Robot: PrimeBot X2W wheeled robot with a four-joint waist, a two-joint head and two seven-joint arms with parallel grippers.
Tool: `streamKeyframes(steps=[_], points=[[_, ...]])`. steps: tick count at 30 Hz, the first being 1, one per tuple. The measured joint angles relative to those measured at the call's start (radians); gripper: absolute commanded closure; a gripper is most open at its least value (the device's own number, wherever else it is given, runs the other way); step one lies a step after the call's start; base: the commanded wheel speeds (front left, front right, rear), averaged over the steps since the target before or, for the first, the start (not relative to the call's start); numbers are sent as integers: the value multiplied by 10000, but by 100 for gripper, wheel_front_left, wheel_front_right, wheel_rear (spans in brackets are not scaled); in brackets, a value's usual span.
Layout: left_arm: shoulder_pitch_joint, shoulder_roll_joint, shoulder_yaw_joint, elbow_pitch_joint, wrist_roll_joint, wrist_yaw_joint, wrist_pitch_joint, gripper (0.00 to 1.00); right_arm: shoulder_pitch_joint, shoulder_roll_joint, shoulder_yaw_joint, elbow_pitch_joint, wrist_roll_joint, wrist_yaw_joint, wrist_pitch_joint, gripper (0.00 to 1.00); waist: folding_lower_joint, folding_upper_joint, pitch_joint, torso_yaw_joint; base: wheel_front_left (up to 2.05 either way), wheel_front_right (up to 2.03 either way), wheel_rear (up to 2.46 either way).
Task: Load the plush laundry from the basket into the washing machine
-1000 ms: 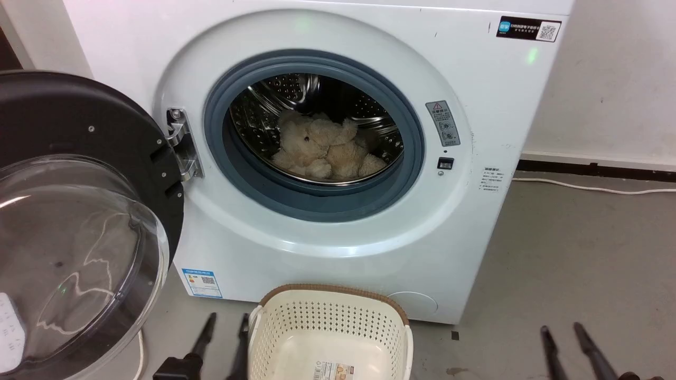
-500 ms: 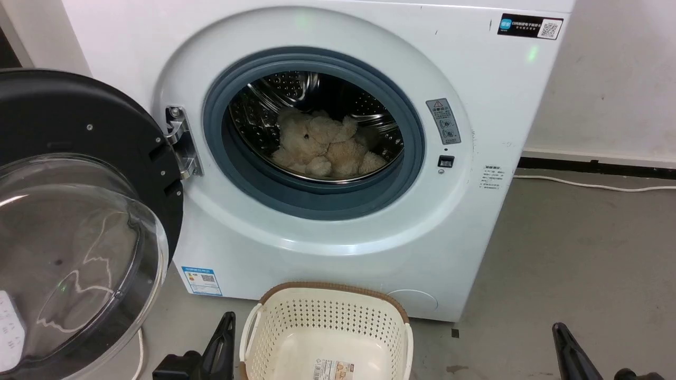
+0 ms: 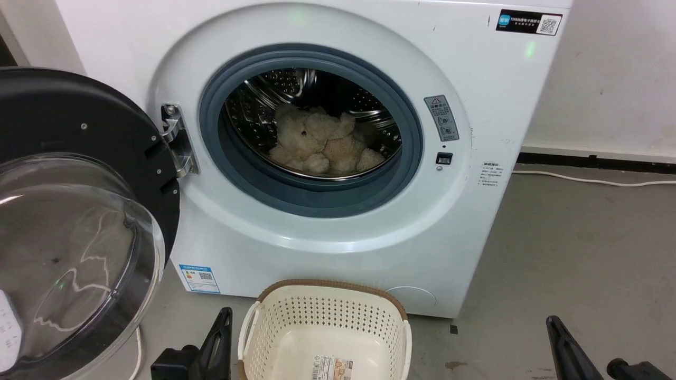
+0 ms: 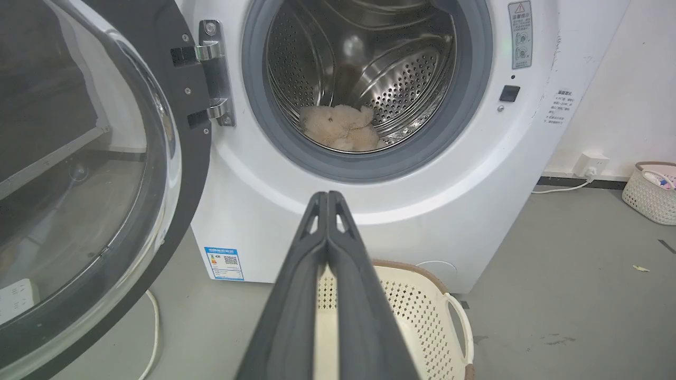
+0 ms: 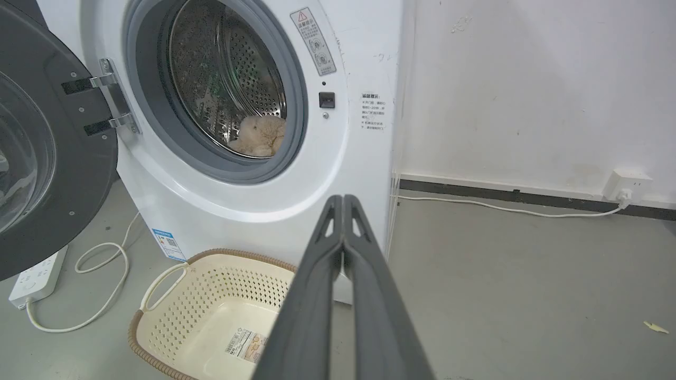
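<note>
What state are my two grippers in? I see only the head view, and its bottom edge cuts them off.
Observer: In its wrist view the left gripper is shut, fingers pressed together, holding nothing.
Operator: And the right one?
Observer: The right gripper is also shut and holds nothing.
Operator: Is more laundry waiting somewhere outside my view?
Observer: Perhaps. A second basket stands by the wall, to the right of the washing machine, with something pink inside; I cannot tell what.
</note>
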Motion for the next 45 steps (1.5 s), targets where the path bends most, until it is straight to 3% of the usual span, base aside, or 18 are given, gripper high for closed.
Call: streamKeyframes(steps=[45], points=[[-356,-259,569,-499,696,-75,899,100,-794,0,295,-29,-341,0,905,100,0,0,313,-204,0,0,0]])
